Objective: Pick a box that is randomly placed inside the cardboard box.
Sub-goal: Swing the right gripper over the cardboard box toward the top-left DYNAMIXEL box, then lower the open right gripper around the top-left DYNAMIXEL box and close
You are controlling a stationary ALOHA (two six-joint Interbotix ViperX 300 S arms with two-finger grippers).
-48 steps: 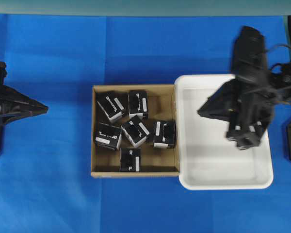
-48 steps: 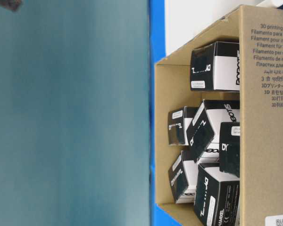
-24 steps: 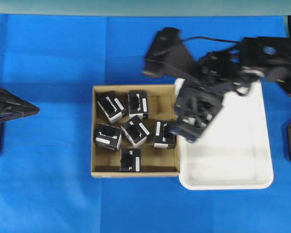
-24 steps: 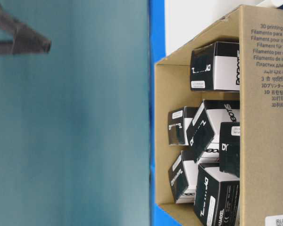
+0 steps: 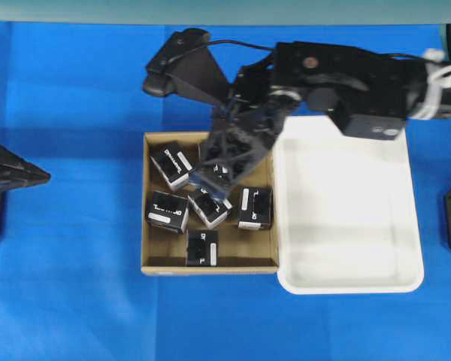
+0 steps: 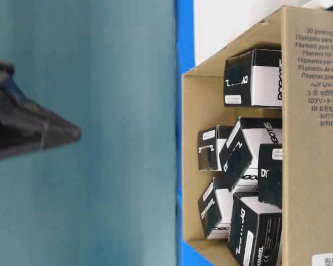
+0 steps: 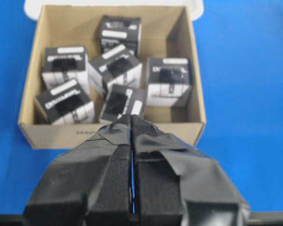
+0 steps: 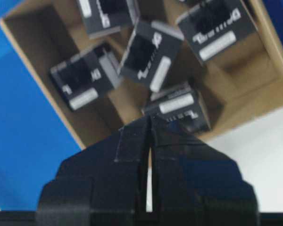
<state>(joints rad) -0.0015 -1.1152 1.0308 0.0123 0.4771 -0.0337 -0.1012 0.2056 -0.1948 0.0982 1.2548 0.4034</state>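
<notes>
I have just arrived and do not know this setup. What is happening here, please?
The right gripper, shut and empty, reaches over the cardboard box, which holds six small black cartons. The one with a long white word on top lies untouched at the far left corner. The white plastic tray beside it holds nothing. The left gripper waits shut at the left, away from the box.

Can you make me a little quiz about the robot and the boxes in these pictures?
1. How many small black boxes are in the cardboard box?
2. True or false: the right gripper is over the white tray.
3. Is the left gripper: A) open, B) shut, C) holding a box?

Key:
1. Six.
2. False, it is over the cardboard box.
3. B.
</notes>
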